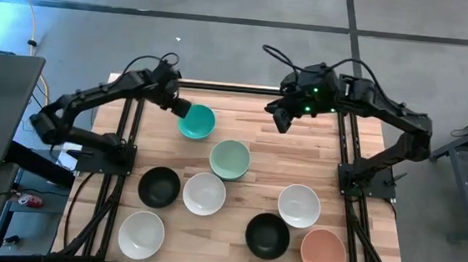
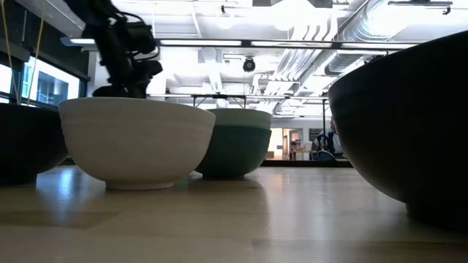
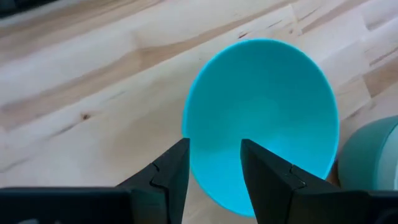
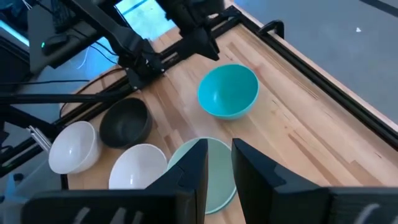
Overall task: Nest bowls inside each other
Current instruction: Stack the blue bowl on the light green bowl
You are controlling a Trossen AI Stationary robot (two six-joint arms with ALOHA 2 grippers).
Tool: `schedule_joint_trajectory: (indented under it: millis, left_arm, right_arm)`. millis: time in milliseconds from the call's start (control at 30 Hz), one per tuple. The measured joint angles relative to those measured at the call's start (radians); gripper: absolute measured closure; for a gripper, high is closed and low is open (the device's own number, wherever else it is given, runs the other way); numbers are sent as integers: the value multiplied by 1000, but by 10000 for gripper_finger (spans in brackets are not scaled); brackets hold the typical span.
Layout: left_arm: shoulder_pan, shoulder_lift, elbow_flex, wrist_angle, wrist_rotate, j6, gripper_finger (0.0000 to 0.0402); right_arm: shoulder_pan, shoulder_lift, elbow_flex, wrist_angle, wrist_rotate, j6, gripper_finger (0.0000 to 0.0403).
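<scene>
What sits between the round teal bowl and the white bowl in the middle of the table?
The pale mint green bowl lies between the smooth round teal bowl and the white bowl, as the high view shows.

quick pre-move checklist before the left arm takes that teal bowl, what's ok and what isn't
1. Left gripper lined up with the teal bowl: ok, it sits at the bowl's rim on the side nearer the left arm.
2. Jaws straddling the rim: cannot tell; in the left wrist view they stand apart in front of the bowl, but no contact shows.
3. Bowl upright on the table: ok, it looks upright in the right wrist view.
4. Space around the bowl: ok, the mint green bowl lies close but apart.
5. Right gripper out of the way: ok, raised over the far side, empty.
6. Any bowls nested: ok, all visible bowls lie singly.
</scene>
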Motion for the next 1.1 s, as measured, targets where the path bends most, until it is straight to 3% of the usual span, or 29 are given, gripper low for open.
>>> schedule_joint_trajectory:
  millis: [200, 433, 1100]
  left_arm:
    - [1, 124, 117, -103, -39, 87, 270]
    - [-1, 218, 134, -142, -51, 152, 270]
    - [-33, 233, 135, -117, -51, 161, 270]
  right_arm:
    - [10, -2, 0, -33, -4, 7, 339]
    - [29, -2, 0, -38, 18, 0, 339]
    - [29, -2, 0, -37, 20, 1, 339]
